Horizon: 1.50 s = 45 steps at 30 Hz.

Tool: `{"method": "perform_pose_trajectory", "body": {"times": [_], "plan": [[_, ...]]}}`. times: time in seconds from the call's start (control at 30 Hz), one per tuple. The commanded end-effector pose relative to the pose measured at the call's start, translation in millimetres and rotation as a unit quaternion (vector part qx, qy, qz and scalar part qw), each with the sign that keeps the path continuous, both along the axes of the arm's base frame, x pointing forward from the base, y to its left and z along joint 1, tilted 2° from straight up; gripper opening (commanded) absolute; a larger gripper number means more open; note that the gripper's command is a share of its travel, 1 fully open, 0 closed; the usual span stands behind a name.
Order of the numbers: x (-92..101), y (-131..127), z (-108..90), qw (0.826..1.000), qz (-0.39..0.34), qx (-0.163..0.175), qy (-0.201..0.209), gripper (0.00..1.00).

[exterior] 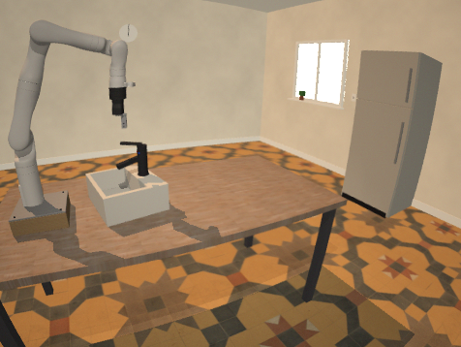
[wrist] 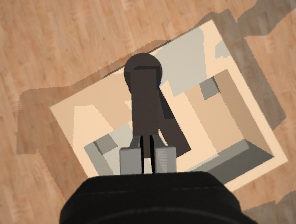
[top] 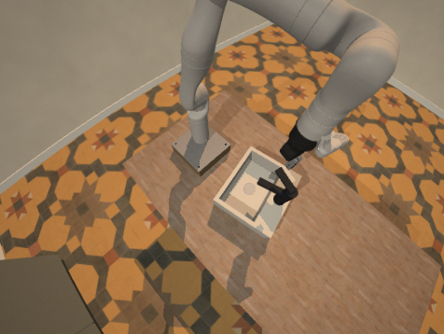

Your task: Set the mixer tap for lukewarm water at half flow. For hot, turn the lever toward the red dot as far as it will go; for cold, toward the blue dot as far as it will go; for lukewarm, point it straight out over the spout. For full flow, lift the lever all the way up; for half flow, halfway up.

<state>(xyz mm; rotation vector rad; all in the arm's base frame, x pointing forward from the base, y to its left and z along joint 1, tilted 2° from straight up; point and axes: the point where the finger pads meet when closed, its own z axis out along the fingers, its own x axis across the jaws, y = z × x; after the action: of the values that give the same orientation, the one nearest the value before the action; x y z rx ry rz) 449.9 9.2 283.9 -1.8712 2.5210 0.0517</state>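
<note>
The pincer (exterior: 124, 121) is held well above the mixer tap (exterior: 140, 162) with its fingers drawn nearly together on nothing, and the lever (top: 281, 179) lies directly below them, seen just ahead of the fingertips in the wrist view. With the fingers this narrow the lever cannot be gripped, only nudged (a push from one side or from beneath seems intended). A descent slightly off line could glance off the lever, swinging it further away from straight over the spout (top: 267, 185) or lifting it past halfway.

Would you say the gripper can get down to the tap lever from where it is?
Probably yes: the gripper hangs shut and holding nothing above the lever, with only open air between them; the sink walls sit lower.
</note>
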Motion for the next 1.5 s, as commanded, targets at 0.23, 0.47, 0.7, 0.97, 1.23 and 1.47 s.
{"method": "perform_pose_trajectory", "body": {"times": [0.23,0.47,0.7,0.97,1.23,1.47], "plan": [[0.3,0.0,0.8,1.000,0.000,0.000,-0.001,0.00],[0.3,0.0,0.8,1.000,0.000,0.000,-0.001,0.00],[0.3,0.0,0.8,1.000,0.000,0.000,-0.001,0.00],[0.3,0.0,0.8,1.000,0.000,0.000,-0.001,1.00],[0.3,0.0,0.8,1.000,0.000,0.000,-0.001,1.00],[0.3,0.0,0.8,1.000,0.000,0.000,-0.001,1.00]]}}
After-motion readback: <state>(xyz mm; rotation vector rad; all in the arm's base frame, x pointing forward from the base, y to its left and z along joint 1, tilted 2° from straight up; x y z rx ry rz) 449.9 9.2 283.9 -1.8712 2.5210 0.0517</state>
